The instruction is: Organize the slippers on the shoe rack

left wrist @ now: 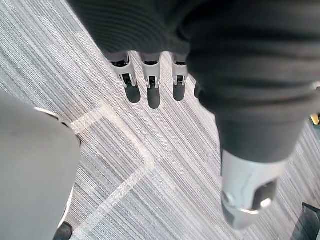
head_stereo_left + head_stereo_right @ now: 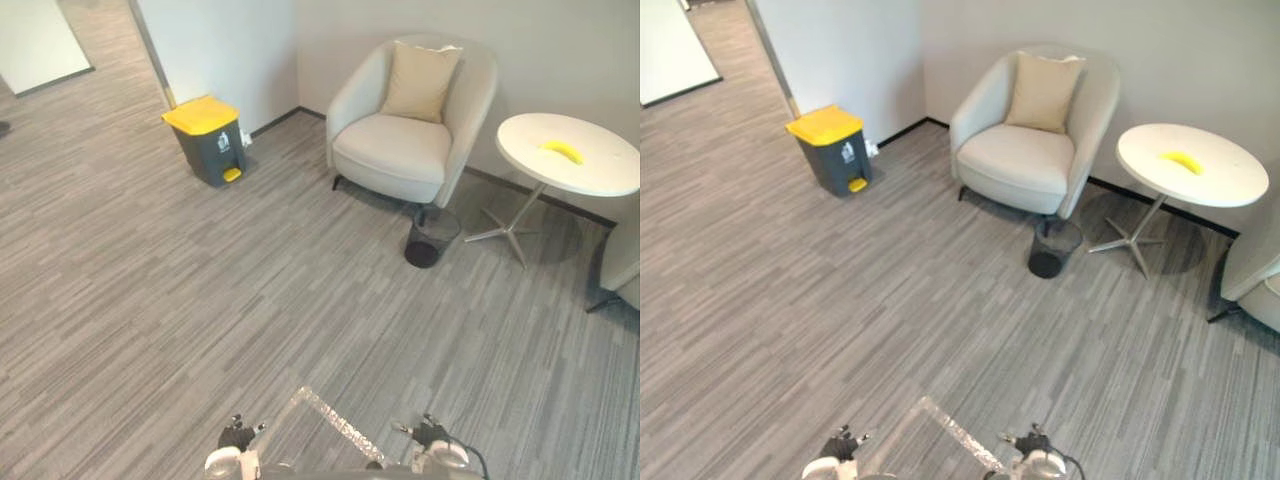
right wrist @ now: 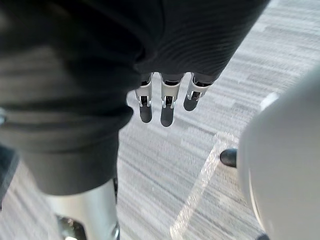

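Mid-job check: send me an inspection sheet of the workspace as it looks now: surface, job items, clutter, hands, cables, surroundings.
Surface: grey striped carpet floor, with a pale tape line just in front of the robot.
Job's things: nothing seen.
Clutter: black wire basket on the floor beside the armchair.
Hands: left hand and right hand both hang over the carpet, fingers straight, holding nothing.
Cables: a dark cable loops at the right wrist.
Surroundings: grey pedal bin with a yellow lid by the wall; pale armchair with a cushion; round white table bearing a banana; second chair at the right edge.
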